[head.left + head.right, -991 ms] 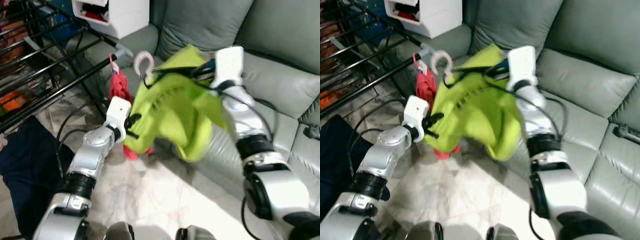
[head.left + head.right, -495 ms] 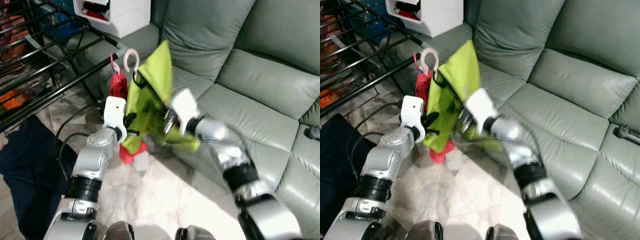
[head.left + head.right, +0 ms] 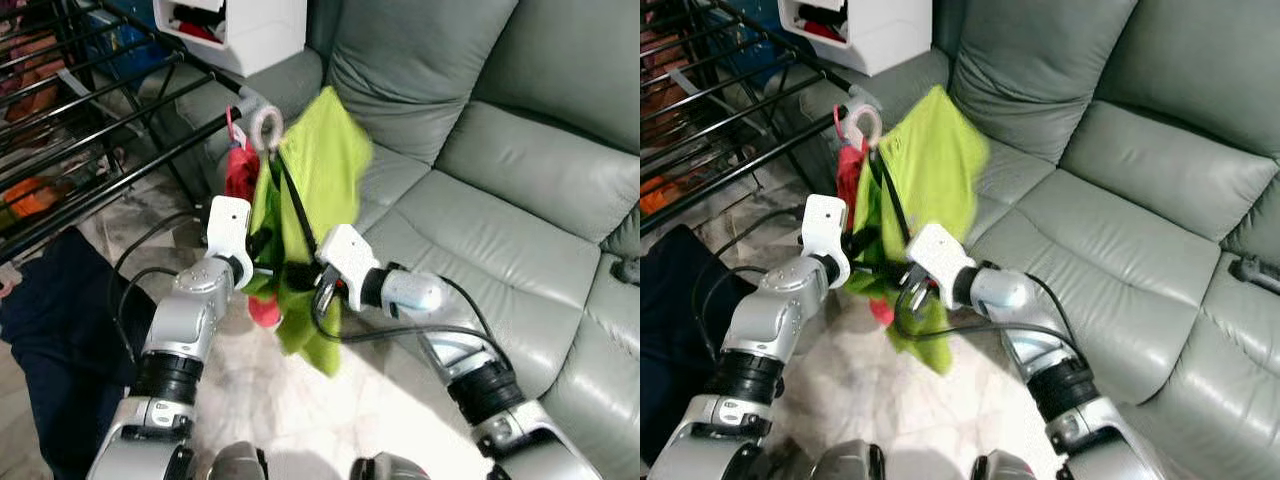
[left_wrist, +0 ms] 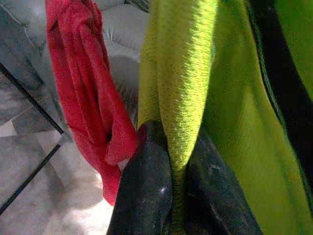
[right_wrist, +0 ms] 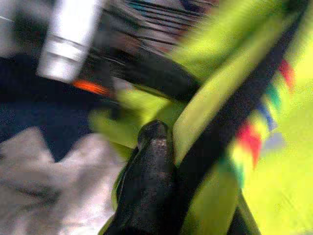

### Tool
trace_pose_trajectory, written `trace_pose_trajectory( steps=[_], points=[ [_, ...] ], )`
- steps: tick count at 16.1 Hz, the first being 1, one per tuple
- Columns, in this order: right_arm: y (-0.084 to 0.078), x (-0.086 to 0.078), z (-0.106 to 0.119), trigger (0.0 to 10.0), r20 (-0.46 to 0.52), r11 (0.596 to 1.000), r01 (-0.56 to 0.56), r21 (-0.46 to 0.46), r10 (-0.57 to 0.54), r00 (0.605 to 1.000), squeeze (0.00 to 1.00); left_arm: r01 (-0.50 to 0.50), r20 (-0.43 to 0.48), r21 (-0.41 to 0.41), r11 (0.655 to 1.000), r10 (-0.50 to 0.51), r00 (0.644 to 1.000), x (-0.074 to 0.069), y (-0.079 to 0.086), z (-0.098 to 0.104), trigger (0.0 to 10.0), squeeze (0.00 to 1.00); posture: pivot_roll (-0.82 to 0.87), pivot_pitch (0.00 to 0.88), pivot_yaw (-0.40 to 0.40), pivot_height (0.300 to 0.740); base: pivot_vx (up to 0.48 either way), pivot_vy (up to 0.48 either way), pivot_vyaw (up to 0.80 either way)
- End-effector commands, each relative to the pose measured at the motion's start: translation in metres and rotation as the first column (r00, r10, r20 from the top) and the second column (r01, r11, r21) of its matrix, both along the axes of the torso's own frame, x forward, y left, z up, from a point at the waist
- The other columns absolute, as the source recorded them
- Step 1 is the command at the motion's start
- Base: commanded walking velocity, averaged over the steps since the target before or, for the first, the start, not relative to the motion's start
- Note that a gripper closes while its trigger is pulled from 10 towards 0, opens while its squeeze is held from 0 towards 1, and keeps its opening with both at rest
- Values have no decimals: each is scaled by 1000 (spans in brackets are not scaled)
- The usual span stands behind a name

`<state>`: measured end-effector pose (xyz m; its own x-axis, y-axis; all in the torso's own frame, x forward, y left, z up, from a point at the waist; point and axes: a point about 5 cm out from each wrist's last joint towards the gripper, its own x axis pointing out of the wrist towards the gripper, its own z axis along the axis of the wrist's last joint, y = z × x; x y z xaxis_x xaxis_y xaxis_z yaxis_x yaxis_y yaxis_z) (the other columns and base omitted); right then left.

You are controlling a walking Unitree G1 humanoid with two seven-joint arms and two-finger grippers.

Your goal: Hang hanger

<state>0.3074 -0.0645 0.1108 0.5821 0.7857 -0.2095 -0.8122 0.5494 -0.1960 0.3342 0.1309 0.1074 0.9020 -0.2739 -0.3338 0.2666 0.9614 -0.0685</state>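
On the far left I see the black metal drying rack [image 3: 90,120], its rails running toward the grey leather sofa [image 3: 520,180]. A dark blue cloth [image 3: 50,340] lies on the floor at near left. A white plastic storage box [image 3: 235,30] sits at the far side, behind the rack.

My left gripper [image 4: 168,161] is raised near the rack's end, its two black fingers [image 4: 146,186] pressed together on a fold of the lime-green garment [image 3: 315,190]. Just left of that fold hangs a red cloth [image 4: 85,93], touching the green fabric low down.

The pale pink plastic hanger hook [image 3: 266,127] sits at the top of the green garment, right beside the rack's rail end [image 3: 245,100]; I cannot tell whether it is hooked over the rail or just touching it. The garment hangs from it, with a black strap [image 3: 295,215] running down its front.

My right gripper [image 3: 322,292] is just right of the left one, low on the garment. In the blurred right wrist view one black finger [image 5: 149,181] lies against the green fabric and a black band; I cannot tell whether the fingers are apart or together.
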Motion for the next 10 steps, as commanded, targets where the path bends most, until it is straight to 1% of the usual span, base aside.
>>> trace_pose_trajectory(
  steps=[1, 2, 3, 4, 5, 6, 7, 9, 10],
  points=[
    [-17, 2, -9, 10000, -22, 991, 132, 7, -132, 991, 1000, 0, 103, 6, 1000, 0, 995, 10, 9, 21, 0, 0, -30, 11, -26, 740, 0, 0, 0],
    [-26, -2, -9, 10000, -30, 990, 141, 7, -141, 990, 1000, 14, 112, 29, 999, -17, 994, 10, 12, 22, 0, 0, -30, 11, -26, 740, 0, 0, 0],
    [-37, -11, -11, 10000, -40, 994, 105, -33, -106, 994, 1000, 18, 117, 49, 999, -23, 993, 11, 18, 23, 0, 0, -39, 16, -27, 740, 0, 0, 0],
    [-44, -17, -14, 10000, -40, 995, 79, -63, -82, 996, 1000, 15, 118, 58, 998, -22, 993, 12, 22, 23, 0, 0, -39, 16, -27, 740, 0, 0, 0],
    [-51, -25, -15, 10000, -28, 994, 14, -108, -17, 999, 1000, 34, 126, 96, 995, -46, 991, 12, 25, 22, 0, 0, -47, 18, -25, 740, 0, 0, 0],
    [-57, -32, -12, 10000, -16, 989, -47, -138, 45, 999, 1000, 90, 129, 122, 988, -106, 986, 11, 25, 20, 0, 0, -54, 21, -28, 740, 0, 0, 0],
    [-59, -41, -6, 10000, -48, 987, -120, -108, 115, 992, 1000, 182, 137, 152, 971, -203, 969, 8, 23, 21, 0, 0, -63, 24, -26, 740, 0, 0, 0],
    [-65, -48, 8, 10000, -70, 979, -186, -83, 180, 981, 1000, 322, 157, 190, 928, -352, 923, 2, 20, 26, 0, 0, -63, 24, -26, 740, 0, 0, 0],
    [-69, -47, 20, 10000, -68, 979, -199, -51, 196, 978, 1000, 404, 159, 221, 887, -442, 883, -3, 20, 28, 0, 0, -63, 24, -26, 740, 0, 0, 0]
  ],
)
